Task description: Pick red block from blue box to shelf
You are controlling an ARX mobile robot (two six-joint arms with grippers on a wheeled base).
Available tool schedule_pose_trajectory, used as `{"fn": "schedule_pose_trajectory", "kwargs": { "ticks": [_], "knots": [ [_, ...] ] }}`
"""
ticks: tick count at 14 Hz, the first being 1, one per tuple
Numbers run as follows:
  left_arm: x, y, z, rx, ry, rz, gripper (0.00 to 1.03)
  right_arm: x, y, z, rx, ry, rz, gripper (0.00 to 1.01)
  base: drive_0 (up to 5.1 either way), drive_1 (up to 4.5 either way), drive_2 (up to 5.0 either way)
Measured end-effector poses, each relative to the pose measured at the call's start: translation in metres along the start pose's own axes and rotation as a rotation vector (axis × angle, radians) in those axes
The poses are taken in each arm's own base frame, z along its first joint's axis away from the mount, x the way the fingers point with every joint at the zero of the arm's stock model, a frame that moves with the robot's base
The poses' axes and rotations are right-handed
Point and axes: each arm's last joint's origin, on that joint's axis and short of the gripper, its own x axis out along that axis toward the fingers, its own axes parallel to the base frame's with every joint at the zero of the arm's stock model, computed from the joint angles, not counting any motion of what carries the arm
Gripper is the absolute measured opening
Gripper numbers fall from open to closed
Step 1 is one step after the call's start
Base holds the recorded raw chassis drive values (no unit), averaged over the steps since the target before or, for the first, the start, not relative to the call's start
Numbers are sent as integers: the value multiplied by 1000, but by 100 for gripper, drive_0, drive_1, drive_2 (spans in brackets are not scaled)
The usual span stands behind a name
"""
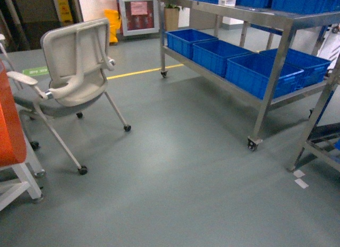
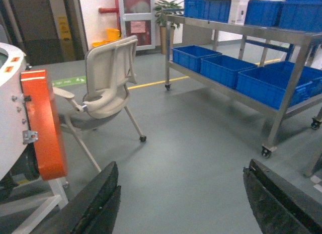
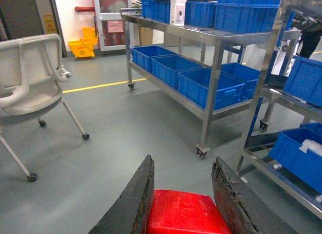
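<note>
In the right wrist view the red block (image 3: 186, 214) sits between the two dark fingers of my right gripper (image 3: 183, 166), which is shut on it and carries it above the grey floor. The steel shelf (image 3: 216, 83) stands ahead and to the right, with blue crates on its tiers; it also shows in the head view as the shelf (image 1: 276, 66) at the upper right. My left gripper (image 2: 181, 171) hangs open over bare floor with nothing between its fingers. The blue box is out of view. Neither gripper shows in the head view.
A white wheeled chair (image 1: 79, 71) stands tilted at the left, beside an orange-and-white cart (image 1: 10, 135). A second steel rack (image 3: 297, 123) with blue crates is at the far right. A yellow floor line (image 1: 143, 71) runs behind the chair. Grey floor lies between chair and shelf.
</note>
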Motion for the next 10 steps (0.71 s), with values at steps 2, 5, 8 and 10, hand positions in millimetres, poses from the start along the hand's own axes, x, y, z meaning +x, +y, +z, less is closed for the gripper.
{"fn": "schedule_pose_trajectory", "kwargs": {
  "ticks": [2, 5, 8, 10],
  "knots": [
    [0, 0, 0, 0, 0, 0, 59, 0, 0, 0, 0, 0, 0, 27, -156, -156, -156],
    [0, 0, 0, 0, 0, 0, 62, 0, 0, 0, 0, 0, 0, 27, -156, -156, -156],
    [0, 0, 0, 0, 1, 0, 62, 0, 0, 0, 0, 1, 0, 27, -156, -156, -156],
    [0, 0, 0, 0, 0, 0, 62, 0, 0, 0, 0, 0, 0, 27, -156, -156, -156]
  ]
}}
